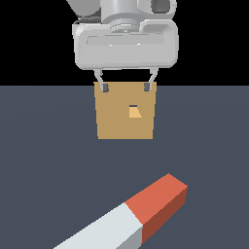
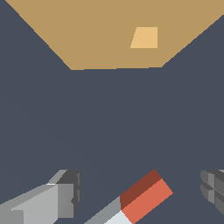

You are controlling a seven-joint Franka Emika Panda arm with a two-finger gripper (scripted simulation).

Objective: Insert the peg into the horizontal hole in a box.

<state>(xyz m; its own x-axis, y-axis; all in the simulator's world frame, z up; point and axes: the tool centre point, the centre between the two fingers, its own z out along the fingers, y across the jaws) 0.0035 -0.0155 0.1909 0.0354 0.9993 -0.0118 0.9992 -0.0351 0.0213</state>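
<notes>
On the exterior view's left, low and near, you see the white part of the peg run off the frame's lower edge, its red-orange end rising toward the right and lying flat on the dark slate floor. Farther back at centre stands the box, upright and tan, with the hole as a small lighter patch just right of its middle. Your gripper hangs high in front of the box's top edge, jaws spread wide and holding nothing, one fingertip over each upper corner. That view shows the whole hand body and the black backdrop behind the floor; the wrist view gives you neither, but it does show the peg lying between the two fingers, apart from both. It also shows a broad strip of bare floor separating peg from box, with the hole facing the peg's side. Open floor lies on either side of the box.
</notes>
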